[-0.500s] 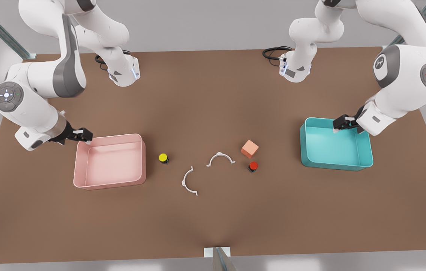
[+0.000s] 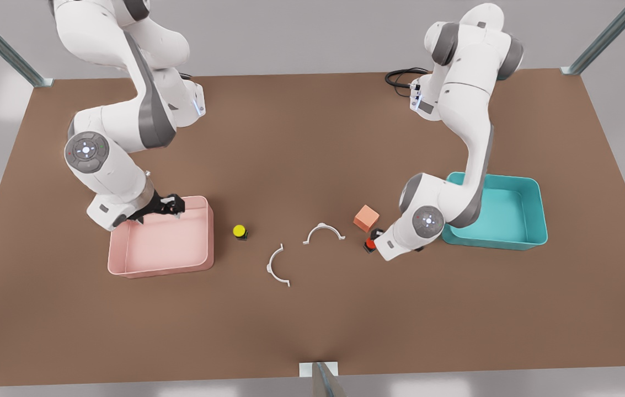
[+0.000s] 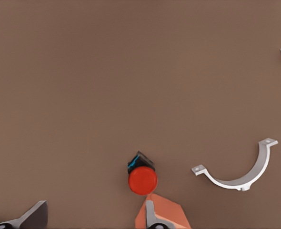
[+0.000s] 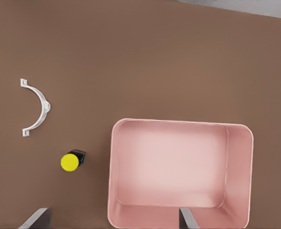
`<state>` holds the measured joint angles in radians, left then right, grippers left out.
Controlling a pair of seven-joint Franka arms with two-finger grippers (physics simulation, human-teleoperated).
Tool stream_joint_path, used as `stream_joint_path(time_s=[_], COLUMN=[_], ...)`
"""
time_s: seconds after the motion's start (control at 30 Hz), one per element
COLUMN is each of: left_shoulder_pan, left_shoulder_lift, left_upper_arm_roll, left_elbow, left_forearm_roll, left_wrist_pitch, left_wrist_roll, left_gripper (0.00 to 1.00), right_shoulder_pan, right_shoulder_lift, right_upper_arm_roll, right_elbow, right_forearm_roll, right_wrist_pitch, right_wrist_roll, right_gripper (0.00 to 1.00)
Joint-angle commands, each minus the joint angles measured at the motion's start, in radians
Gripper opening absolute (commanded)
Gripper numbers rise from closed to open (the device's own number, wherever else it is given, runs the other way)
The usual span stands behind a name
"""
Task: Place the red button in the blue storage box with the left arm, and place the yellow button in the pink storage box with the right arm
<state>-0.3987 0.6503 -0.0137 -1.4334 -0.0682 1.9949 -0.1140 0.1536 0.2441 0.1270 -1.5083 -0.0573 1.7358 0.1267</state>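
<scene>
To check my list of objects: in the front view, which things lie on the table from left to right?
pink storage box → yellow button → lower white arc piece → upper white arc piece → orange cube → red button → blue storage box

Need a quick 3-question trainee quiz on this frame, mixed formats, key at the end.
1. True or false: the red button already lies inside the blue storage box.
2. Multiple choice: the right gripper is over which thing? A) the pink storage box B) the orange cube C) a white arc piece
3. Fill in: the left gripper is beside the ____ button, and the yellow button sits on the table beside the ____ box.

Key
1. False: it is on the table, next to the orange cube, with the left gripper by it.
2. A: it is over the far edge of the pink box.
3. red; pink
</scene>
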Motion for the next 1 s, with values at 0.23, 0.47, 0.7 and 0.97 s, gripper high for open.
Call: stream_joint_path(time_s=[0.23, 0.47, 0.7, 0.97], left_shoulder_pan=[-0.057, -0.057, -0.055, -0.054], left_shoulder_lift=[0.009, 0.032, 0.045, 0.051], left_upper_arm_roll=[0.0, 0.0, 0.0, 0.0], left_elbow=[-0.174, -0.223, -0.24, -0.24], left_forearm_roll=[-0.002, -0.005, -0.005, -0.005], left_wrist_pitch=[0.389, 0.394, 0.412, 0.427], left_wrist_roll=[-0.202, -0.202, -0.202, -0.202], left_gripper=[1.0, 1.0, 1.0, 0.51], right_shoulder_pan=[0.175, 0.165, 0.149, 0.139], right_shoulder_lift=[0.187, 0.233, 0.282, 0.274], right_upper_arm_roll=[0.079, 0.069, 0.075, 0.077], right_elbow=[-0.079, -0.167, -0.236, -0.378], right_forearm_roll=[-0.007, -0.064, -0.065, -0.067], right_wrist_pitch=[0.26, 0.413, 0.498, 0.656], right_wrist_roll=[0.476, 0.533, 0.571, 0.571], right_gripper=[1.0, 1.0, 1.0, 1.0])
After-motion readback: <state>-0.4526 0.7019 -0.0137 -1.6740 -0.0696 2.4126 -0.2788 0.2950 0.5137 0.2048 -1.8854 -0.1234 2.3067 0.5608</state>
